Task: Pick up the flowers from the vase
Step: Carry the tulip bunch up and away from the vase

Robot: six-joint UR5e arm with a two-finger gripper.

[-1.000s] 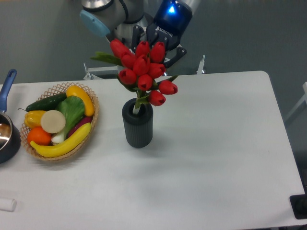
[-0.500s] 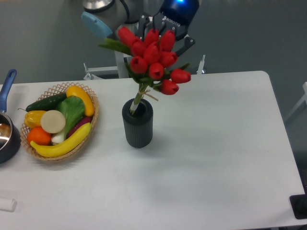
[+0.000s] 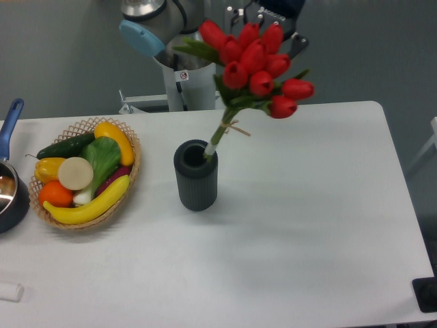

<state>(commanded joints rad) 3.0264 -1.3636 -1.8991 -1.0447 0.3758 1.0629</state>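
Note:
The flowers, a bunch of red tulip buds with green leaves and tied green stems, hang tilted to the right above the table. Their stem ends are just at the mouth of the vase, a dark grey ribbed cylinder standing upright near the table's middle. My gripper is behind the buds at the top of the view, mostly hidden by them, and appears shut on the flowers; its fingers barely show.
A wicker basket with fruit and vegetables sits at the left. A dark pot with a blue handle is at the far left edge. A small white object lies at the front left. The arm's base stands behind the table.
The flowers have risen and shifted to the right with the gripper, drawing the stems up until only their ends reach the vase's mouth. The vase has not moved.

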